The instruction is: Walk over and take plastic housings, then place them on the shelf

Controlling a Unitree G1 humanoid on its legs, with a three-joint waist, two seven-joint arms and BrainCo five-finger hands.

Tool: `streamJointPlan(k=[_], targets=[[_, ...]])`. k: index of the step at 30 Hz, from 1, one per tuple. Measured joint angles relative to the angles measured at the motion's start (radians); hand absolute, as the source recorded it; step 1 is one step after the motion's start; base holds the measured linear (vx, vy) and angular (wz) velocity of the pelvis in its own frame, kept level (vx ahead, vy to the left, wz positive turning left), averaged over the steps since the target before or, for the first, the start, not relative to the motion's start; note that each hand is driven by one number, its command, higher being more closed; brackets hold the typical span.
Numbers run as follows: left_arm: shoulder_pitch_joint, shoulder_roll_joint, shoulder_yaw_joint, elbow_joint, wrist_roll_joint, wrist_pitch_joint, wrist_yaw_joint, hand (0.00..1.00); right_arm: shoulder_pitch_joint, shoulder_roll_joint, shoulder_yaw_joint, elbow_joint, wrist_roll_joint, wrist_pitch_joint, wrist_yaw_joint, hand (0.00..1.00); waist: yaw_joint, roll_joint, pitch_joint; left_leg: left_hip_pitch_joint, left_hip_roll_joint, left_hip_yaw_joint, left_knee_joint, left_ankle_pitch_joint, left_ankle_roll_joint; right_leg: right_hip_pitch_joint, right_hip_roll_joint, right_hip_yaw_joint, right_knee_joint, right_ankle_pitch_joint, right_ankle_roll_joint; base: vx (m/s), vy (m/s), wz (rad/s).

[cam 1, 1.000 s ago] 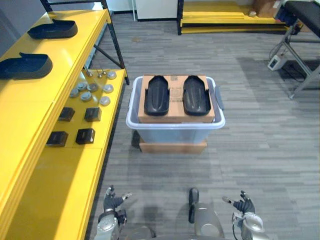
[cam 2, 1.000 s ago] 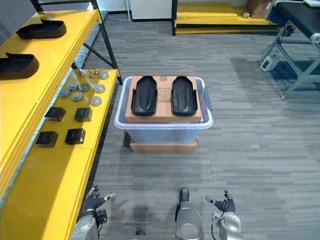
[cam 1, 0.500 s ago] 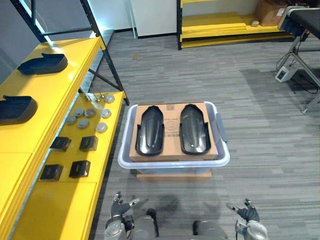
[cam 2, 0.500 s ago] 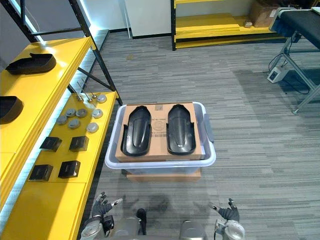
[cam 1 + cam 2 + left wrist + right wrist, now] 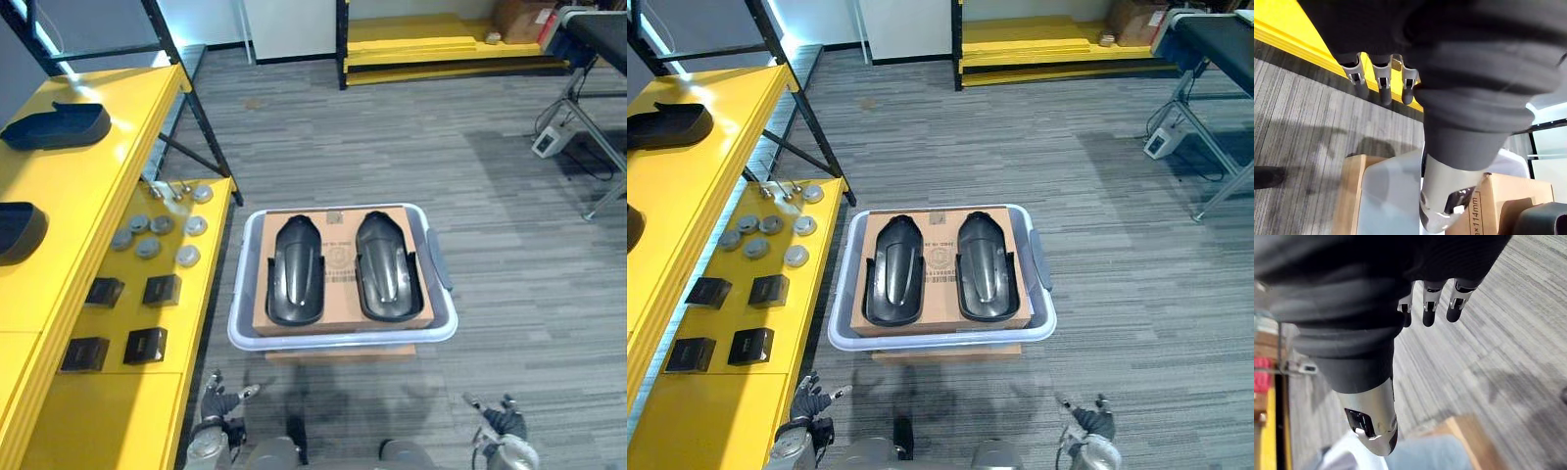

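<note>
- Left eye view: shows the left housing (image 5: 294,272) and the right housing (image 5: 384,266), both black plastic, side by side on top of a cardboard box (image 5: 338,259).
- Box set inside a pale plastic tub (image 5: 343,340) on the floor, straight ahead, just beside the yellow shelf (image 5: 98,186).
- Left hand (image 5: 219,404) low, close to the shelf edge; right hand (image 5: 503,424) low on the other side, over bare floor.
- Both hands released: fingers straight and relaxed in the wrist views, nothing between fingers and thumb.
- Both hands apart from the housings; judged as the walking-up step, with no reach begun yet.
- On the upper board of the shelf, two similar dark housings, one far (image 5: 57,127) and one nearer (image 5: 18,230), with free yellow surface close by for the next ones.
- On the lower board, round metal discs (image 5: 187,257) and small black boxes (image 5: 162,290); better not to disturb.
- Handling, as a judgement: probably light and stiff, a thin moulded shell, not fragile but easy to scratch.
- Surface smooth and a little glossy, so likely slippery under hard fingertips.
- Lying loose on the cardboard, so may slide away if pushed from one side only.
- Best hold: across the narrow width near the middle, thumb on one long edge and fingers hooked over the other.
- One housing for each hand seems possible, left for left and right for right.
</note>
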State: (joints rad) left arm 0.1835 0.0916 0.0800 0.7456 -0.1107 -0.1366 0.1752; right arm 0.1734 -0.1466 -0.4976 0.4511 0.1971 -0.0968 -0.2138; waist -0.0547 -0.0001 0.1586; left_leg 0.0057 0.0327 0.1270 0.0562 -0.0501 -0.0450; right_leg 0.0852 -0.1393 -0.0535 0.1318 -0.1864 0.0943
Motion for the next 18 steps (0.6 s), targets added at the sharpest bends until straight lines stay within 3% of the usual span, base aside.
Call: streamJointPlan(k=[7, 13, 18], targets=[[0.04, 0.003, -0.039, -0.006, 0.008, -0.002, 0.0, 0.0, -0.077, -0.024, 0.021, -0.2, -0.104, -0.016, -0.049, 0.0, -0.001, -0.002, -0.011, 0.013, 0.017, -0.014, -0.025, 0.008, 0.006, 0.017, 0.016, -0.003, -0.028, 0.053, -0.006, 0.07, 0.013, 0.05], [0.04, 0.004, -0.052, -0.008, 0.01, -0.005, 0.0, 0.0, -0.179, -0.06, 0.166, -0.193, -0.248, -0.009, -0.058, 0.0, 0.014, -0.001, -0.011, 0.007, 0.014, -0.042, -0.078, 0.058, 0.01, 0.013, 0.018, -0.031, -0.049, 0.084, -0.004, -0.01, 0.005, 0.13], [0.038, 0.003, -0.08, -0.008, 0.01, -0.005, 0.0, 0.0, -0.302, -0.084, 0.203, -0.074, -0.308, 0.007, -0.07, 0.0, 0.018, 0.005, -0.006, -0.009, -0.001, -0.081, -0.13, 0.112, 0.018, -0.004, 0.009, -0.07, -0.05, 0.085, -0.002, -0.08, -0.005, 0.27]])
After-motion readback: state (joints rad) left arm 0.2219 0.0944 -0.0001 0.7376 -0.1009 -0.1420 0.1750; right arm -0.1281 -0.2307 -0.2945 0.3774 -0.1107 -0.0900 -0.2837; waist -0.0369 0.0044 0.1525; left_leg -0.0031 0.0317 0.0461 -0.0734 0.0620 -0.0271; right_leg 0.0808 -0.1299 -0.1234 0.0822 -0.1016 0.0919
